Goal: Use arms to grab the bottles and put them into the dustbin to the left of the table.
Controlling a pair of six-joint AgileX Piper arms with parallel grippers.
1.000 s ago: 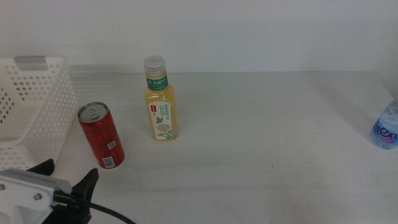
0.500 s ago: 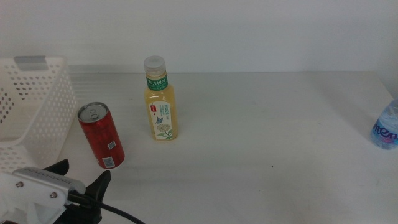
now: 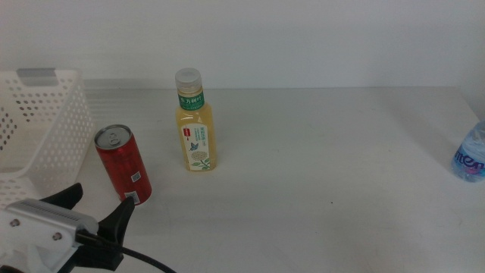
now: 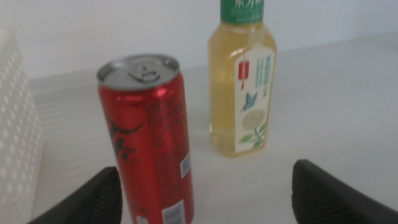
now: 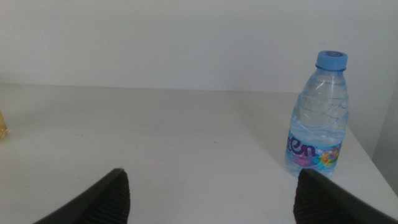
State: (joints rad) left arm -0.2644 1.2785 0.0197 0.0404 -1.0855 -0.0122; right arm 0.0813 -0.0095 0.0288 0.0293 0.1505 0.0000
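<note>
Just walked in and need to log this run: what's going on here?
The left gripper, jaws open, is closing in on the upright red can beside the white dustbin; nothing is held yet. The tea bottle stands further back on the table. The right gripper, open, waits facing the water bottle at the table's right edge.

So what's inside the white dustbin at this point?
The dustbin is only partly in the middle view; the visible part of its inside shows perforated walls and no bottles. The rest is cut off. The red can stands outside it.
</note>
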